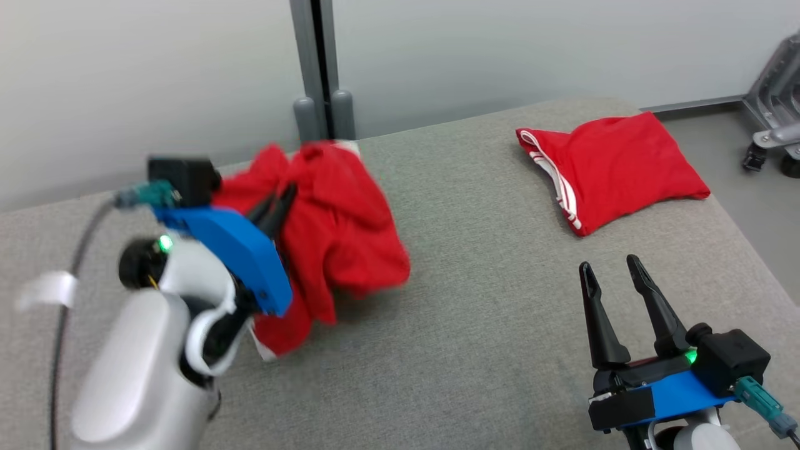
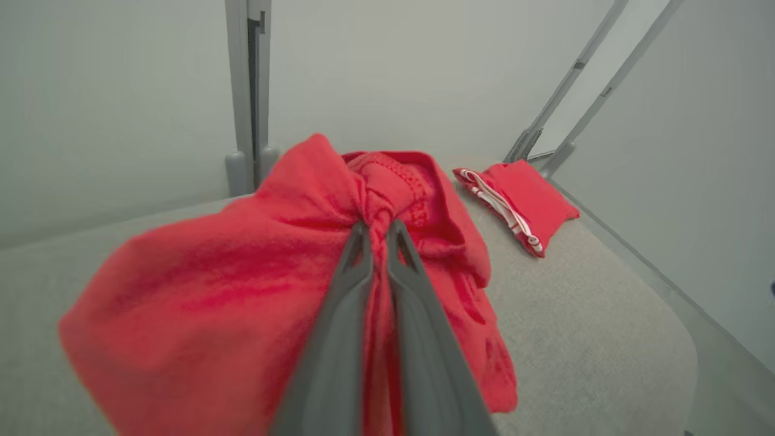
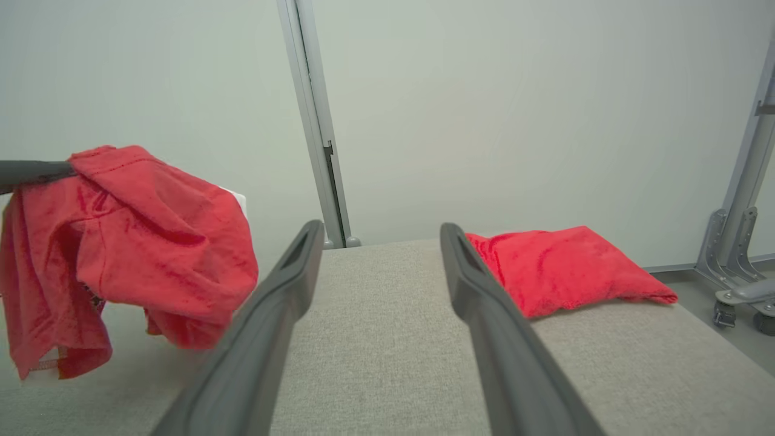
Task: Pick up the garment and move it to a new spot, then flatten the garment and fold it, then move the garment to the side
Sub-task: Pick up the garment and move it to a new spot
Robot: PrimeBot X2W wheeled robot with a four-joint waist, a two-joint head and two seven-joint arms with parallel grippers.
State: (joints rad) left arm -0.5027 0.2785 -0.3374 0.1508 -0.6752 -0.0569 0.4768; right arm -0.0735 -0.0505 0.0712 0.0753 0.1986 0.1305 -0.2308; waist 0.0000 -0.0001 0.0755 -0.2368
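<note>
A crumpled red garment (image 1: pixel 337 231) hangs in the air over the left part of the grey padded table (image 1: pixel 487 350). My left gripper (image 1: pixel 279 201) is shut on a bunched fold near its top, and the cloth drapes down on both sides of the fingers (image 2: pixel 354 272). From the right wrist view the same garment (image 3: pixel 133 242) dangles clear of the table at the left. My right gripper (image 1: pixel 612 270) stands open near the table's front right, nothing between its fingers (image 3: pixel 284 290).
A second red garment (image 1: pixel 615 165) with white stripes lies folded at the table's far right corner (image 2: pixel 521 203) (image 3: pixel 563 269). A grey post (image 1: pixel 322 69) rises behind the table against a pale wall. A wheeled metal frame (image 1: pixel 775 106) stands on the floor at the right.
</note>
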